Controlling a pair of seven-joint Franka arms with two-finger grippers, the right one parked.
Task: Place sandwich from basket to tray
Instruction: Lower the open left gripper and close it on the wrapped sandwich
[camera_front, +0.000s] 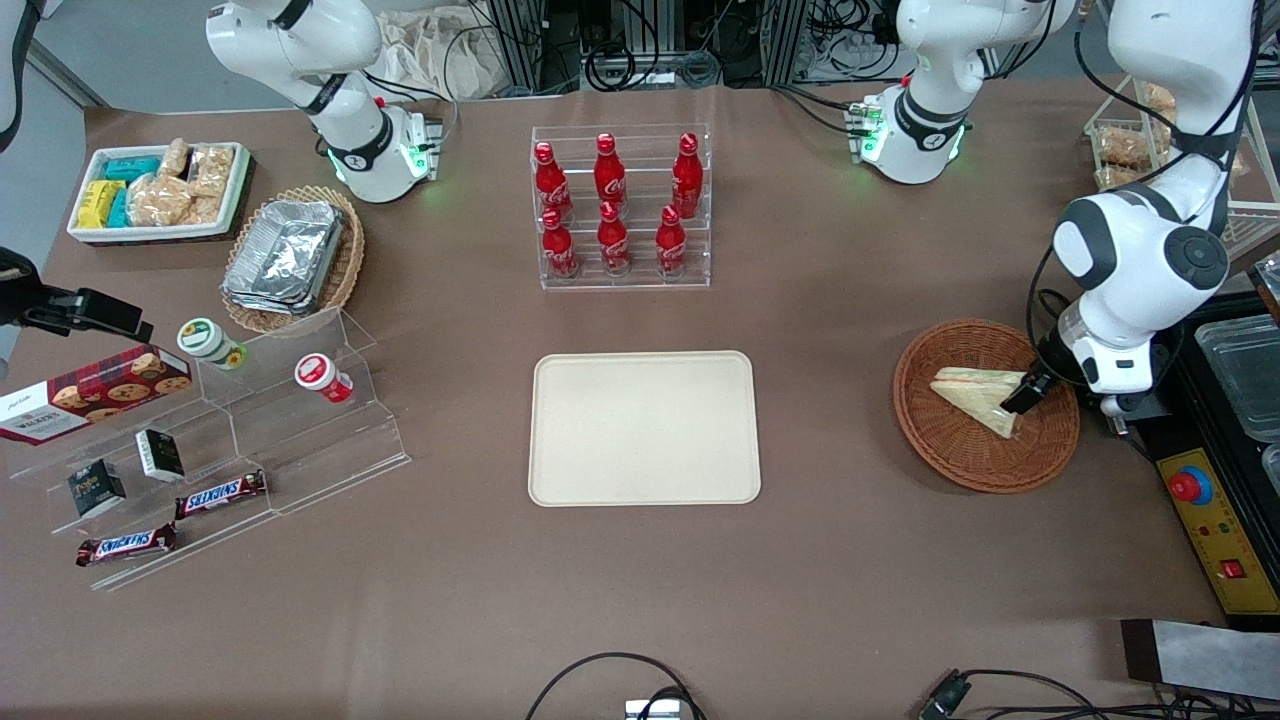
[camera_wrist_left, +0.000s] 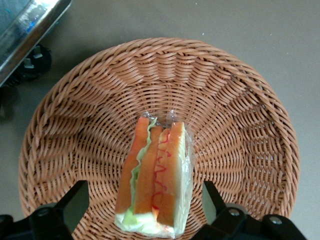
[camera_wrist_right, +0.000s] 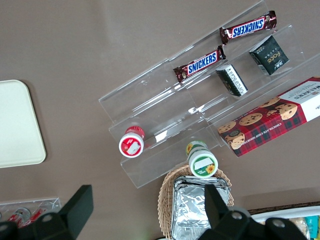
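two snickers bars (camera_front: 222, 493) nearest the front camera, on the lowest steps of a clear stepped stand (camera_front: 300, 440) toward the parked arm's end of the tabletop (camera_front: 640, 600); on higher steps two small dark boxes (camera_front: 160, 455), two round tubs (camera_front: 323, 378) and one cookie box (camera_front: 95, 392). one cream tray (camera_front: 644, 428) flat at mid-tabletop, bare. one reddish wicker basket (camera_front: 960, 460) toward the working arm's end, at 3 o'clock from the tray and well apart from it. one wrapped sandwich (camera_front: 975, 395) lying in the basket, filling edge up in the wrist view (camera_wrist_left: 155, 180). claw (camera_front: 1022, 398) down over the sandwich, spread wide, one dark finger (camera_wrist_left: 75, 200) on each flank of the wedge, not pressing it. nothing between basket and tray. farther off, one tan oval basket (camera_front: 340, 270) of foil containers, one white bin (camera_front: 235, 195) of snack packets, and one clear rack (camera_front: 620, 205) at 12 o'clock from the tray with six red bottles (camera_front: 612, 235).
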